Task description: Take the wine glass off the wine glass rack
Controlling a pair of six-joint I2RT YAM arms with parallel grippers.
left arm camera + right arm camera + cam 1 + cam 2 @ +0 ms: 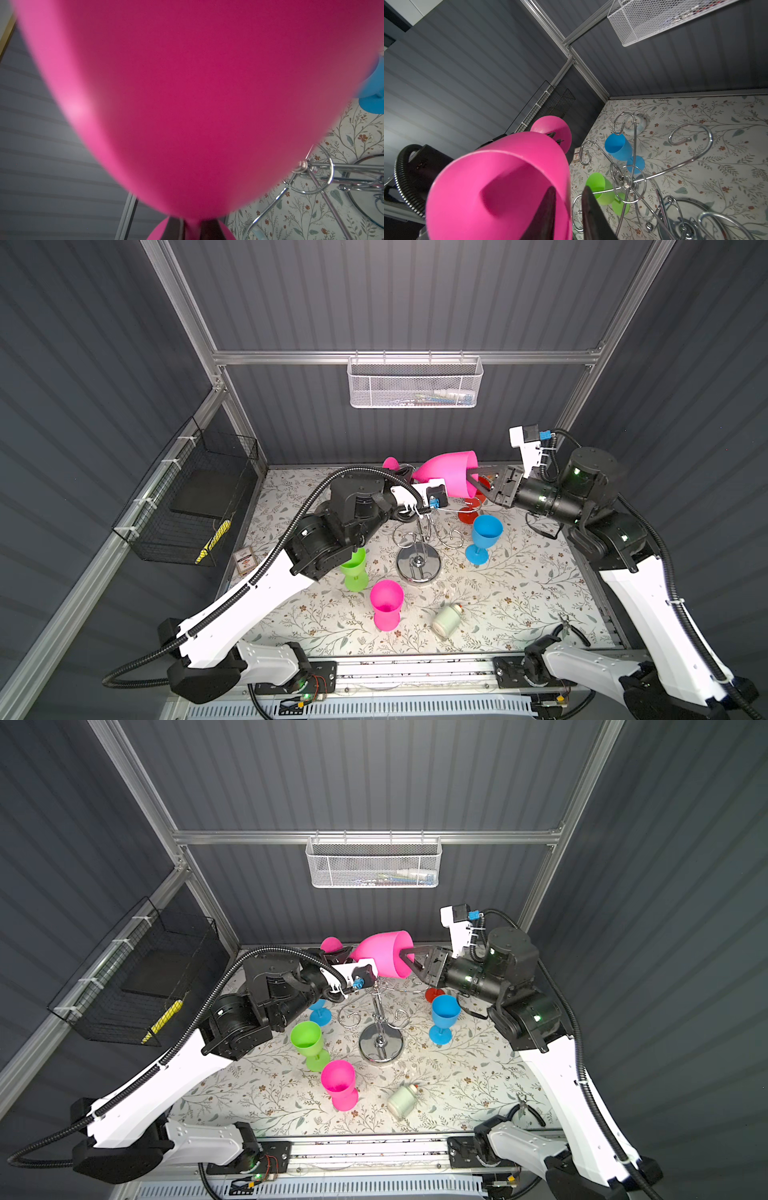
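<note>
A pink wine glass (pixel 451 477) (pixel 388 957) lies on its side in the air, above the top of the chrome wine glass rack (pixel 419 566) (pixel 381 1044). My left gripper (pixel 404 476) (pixel 192 228) is shut on its stem, between the bowl (pixel 187 104) and the foot (pixel 390 463). My right gripper (pixel 471 481) (pixel 569 189) has one finger inside the bowl (pixel 500 187) and one outside, closing on the rim wall. In the right wrist view the rack's scroll arms (pixel 625 178) hold no glass.
Standing on the floral table are a blue glass (pixel 486 533), a green glass (pixel 355 568), a pink glass (pixel 386 601) and another blue glass (pixel 320 1013). A red glass (pixel 471 510) sits behind the rack. A white bottle (pixel 446 620) and pliers (pixel 571 628) lie in front.
</note>
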